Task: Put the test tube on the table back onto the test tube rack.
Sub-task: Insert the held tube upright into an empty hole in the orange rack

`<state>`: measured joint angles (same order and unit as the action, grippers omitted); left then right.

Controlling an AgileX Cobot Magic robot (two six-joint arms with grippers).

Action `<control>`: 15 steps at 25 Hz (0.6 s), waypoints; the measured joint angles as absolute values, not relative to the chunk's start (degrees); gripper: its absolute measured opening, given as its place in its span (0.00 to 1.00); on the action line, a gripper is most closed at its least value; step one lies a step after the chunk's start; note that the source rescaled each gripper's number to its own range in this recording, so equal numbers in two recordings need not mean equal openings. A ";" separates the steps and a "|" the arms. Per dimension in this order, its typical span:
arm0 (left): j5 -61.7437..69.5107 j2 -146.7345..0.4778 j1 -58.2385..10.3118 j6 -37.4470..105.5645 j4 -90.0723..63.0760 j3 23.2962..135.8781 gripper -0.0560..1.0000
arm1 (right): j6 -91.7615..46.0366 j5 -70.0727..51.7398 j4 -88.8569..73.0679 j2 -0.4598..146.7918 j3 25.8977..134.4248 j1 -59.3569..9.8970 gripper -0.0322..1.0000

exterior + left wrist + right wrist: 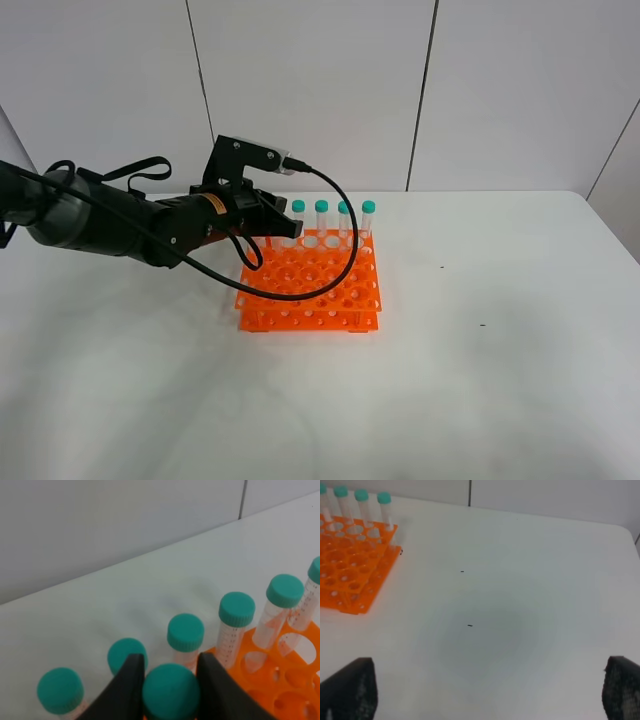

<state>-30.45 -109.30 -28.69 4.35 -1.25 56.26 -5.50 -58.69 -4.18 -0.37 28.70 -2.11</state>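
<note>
Over the test tube rack (310, 290), the left arm (110, 225) reaches nearly level, end effector (170, 672) clenched on the test tube (171, 697).

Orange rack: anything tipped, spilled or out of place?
Nothing stands out. The bright orange plastic test tube rack sits flat on the white table, its clear teal-capped tubes stand upright in the far row, and the left gripper is shut on one more teal-capped test tube.

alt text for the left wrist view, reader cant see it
The left gripper is shut on the teal cap of a test tube. Beyond it a row of teal-capped tubes stands in the orange test tube rack on the white table.
</note>
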 joint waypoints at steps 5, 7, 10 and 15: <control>-32.32 -110.66 -28.69 4.65 -1.20 56.31 0.06 | -5.50 -58.69 -4.31 -0.37 28.70 -2.11 1.00; -33.48 -111.33 -28.69 4.65 -1.20 56.37 0.06 | -5.50 -58.69 -4.31 -0.37 28.70 -2.11 1.00; -34.11 -112.52 -28.69 4.65 -1.20 56.48 0.06 | -5.50 -58.69 -4.31 -0.37 28.70 -2.11 1.00; -34.12 -114.10 -28.69 4.45 -1.20 57.05 0.06 | -5.50 -58.69 -4.36 -0.37 28.70 -2.11 1.00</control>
<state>-34.12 -114.10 -28.69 4.45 -1.20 57.05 -5.50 -58.69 -4.36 -0.37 28.70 -2.11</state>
